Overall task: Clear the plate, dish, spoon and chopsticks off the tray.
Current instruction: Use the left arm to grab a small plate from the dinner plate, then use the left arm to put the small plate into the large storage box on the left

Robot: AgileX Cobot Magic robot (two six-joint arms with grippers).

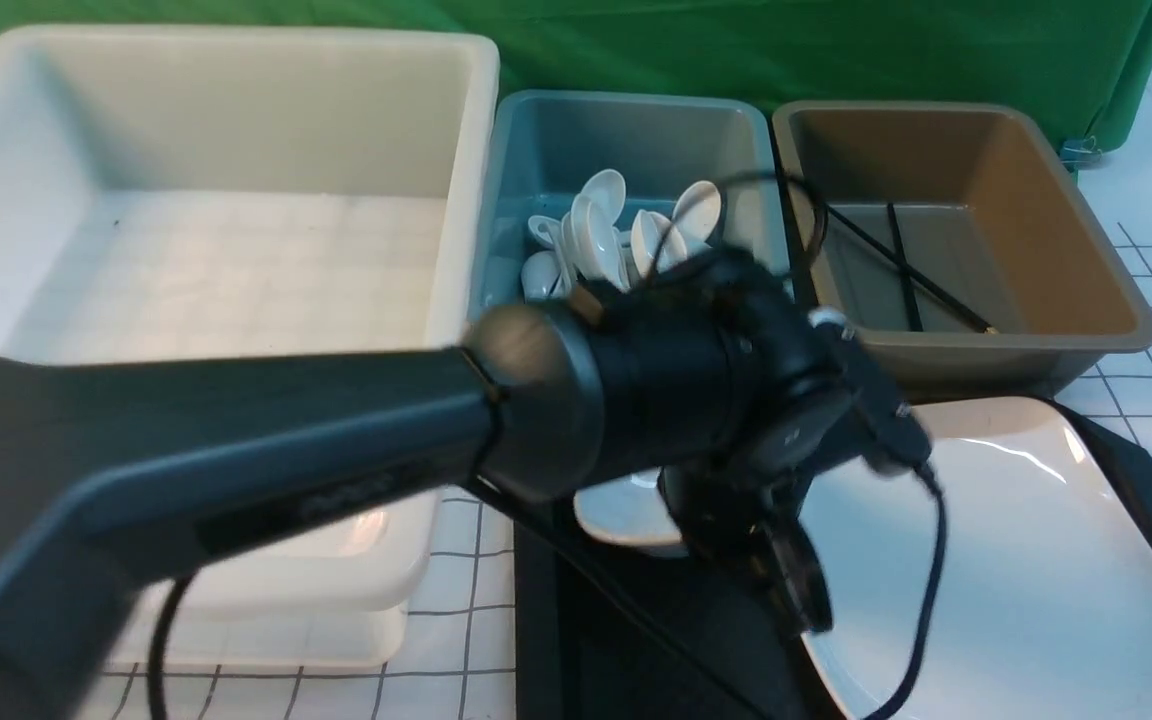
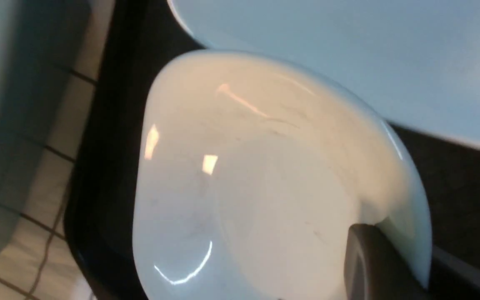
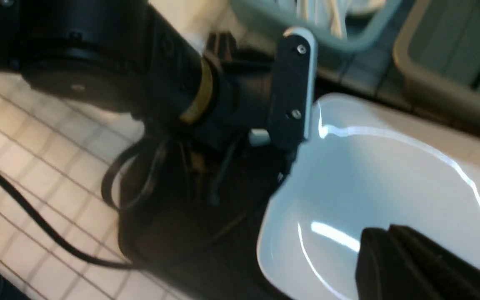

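Observation:
My left gripper (image 1: 741,535) reaches over the black tray (image 1: 596,640) and is shut on the rim of the small white dish (image 1: 621,510). In the left wrist view the dish (image 2: 244,187) fills the frame, tilted, with one of my fingers (image 2: 369,266) inside its rim. The large white plate (image 1: 1016,560) lies on the tray to the right; it also shows in the right wrist view (image 3: 390,166). My right gripper (image 3: 390,237) hovers over the plate with its fingers together and is out of the front view. Several white spoons (image 1: 596,235) lie in the blue tub. Black chopsticks (image 1: 901,265) lie in the brown tub.
A deep white tub (image 1: 236,130) stands at the back left, the blue tub (image 1: 636,130) in the middle and the brown tub (image 1: 1056,220) at the back right. My left arm (image 1: 236,470) crosses the front of the white tub. A cable hangs over the tray.

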